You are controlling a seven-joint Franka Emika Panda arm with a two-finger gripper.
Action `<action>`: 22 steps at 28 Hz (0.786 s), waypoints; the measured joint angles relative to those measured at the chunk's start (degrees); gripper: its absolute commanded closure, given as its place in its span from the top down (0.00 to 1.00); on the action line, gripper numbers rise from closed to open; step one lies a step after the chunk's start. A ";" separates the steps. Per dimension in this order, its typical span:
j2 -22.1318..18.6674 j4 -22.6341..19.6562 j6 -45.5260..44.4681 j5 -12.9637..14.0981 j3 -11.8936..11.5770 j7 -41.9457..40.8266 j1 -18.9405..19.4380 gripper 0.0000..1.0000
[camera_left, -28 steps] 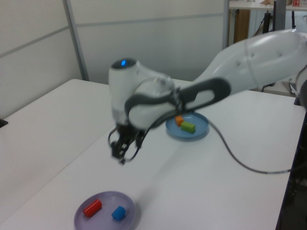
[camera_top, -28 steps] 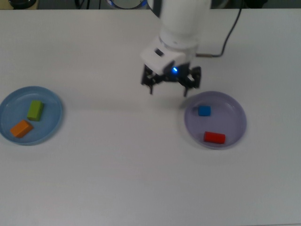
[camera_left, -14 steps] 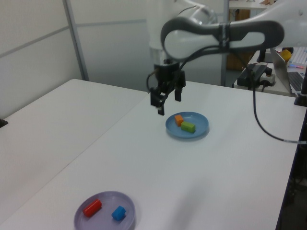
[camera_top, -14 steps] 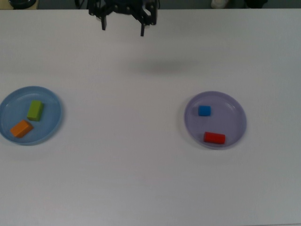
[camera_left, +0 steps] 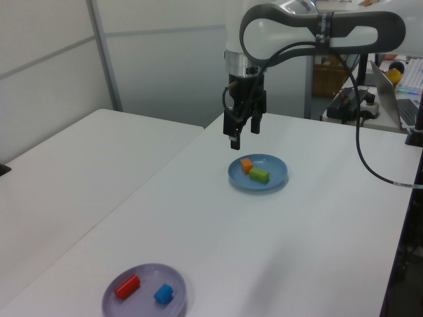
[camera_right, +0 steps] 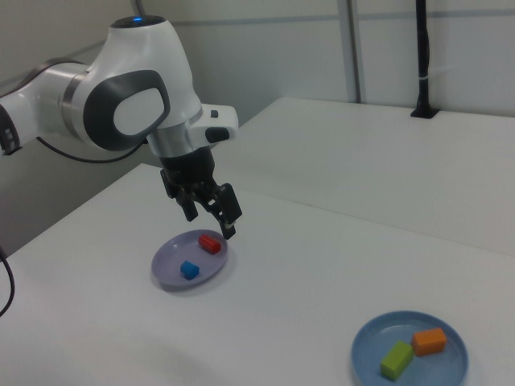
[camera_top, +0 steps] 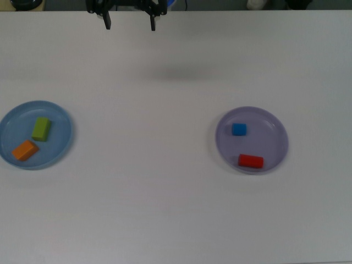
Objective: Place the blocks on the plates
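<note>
My gripper (camera_top: 129,21) hangs high above the white table (camera_top: 165,209), its two dark fingers (camera_right: 231,211) spread wide apart with nothing between them. In the top view it shows only at the upper edge, well apart from both plates; in the left view (camera_left: 242,131) it hangs under my white arm (camera_left: 317,30), above and just to the left view's left of the light blue plate (camera_left: 276,180). In the right view (camera_right: 211,211) it hangs in the air in front of the lavender plate (camera_right: 166,273), touching nothing.

The light blue plate (camera_top: 60,148) lies at the top view's left side. On it rest the green bar (camera_top: 40,128) and the orange bar (camera_top: 25,149), the orange one nearer the bottom of the view; they lie just beside each other, and whether they touch at a corner I cannot tell. In the right view the same plate (camera_right: 451,374) sits at the lower right, with the green bar (camera_right: 396,359) and orange bar (camera_right: 428,340) side by side.

The lavender plate (camera_top: 275,121) lies toward the top view's right, well apart from the blue one. It holds the blue cube (camera_top: 238,129) and the red piece (camera_top: 251,160), which lie apart from each other. In the left view this plate (camera_left: 145,307) is at the bottom, with the red piece (camera_left: 127,286) on the left view's left of the blue cube (camera_left: 163,293).

All four blocks lie on plates.
</note>
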 measured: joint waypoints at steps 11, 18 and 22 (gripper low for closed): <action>0.01 -0.48 0.17 0.01 11.88 -0.04 -10.59 1.00; 0.01 -0.64 0.17 0.01 11.93 -0.04 -10.62 1.00; 0.01 -0.65 0.17 0.01 11.93 -0.04 -10.62 1.00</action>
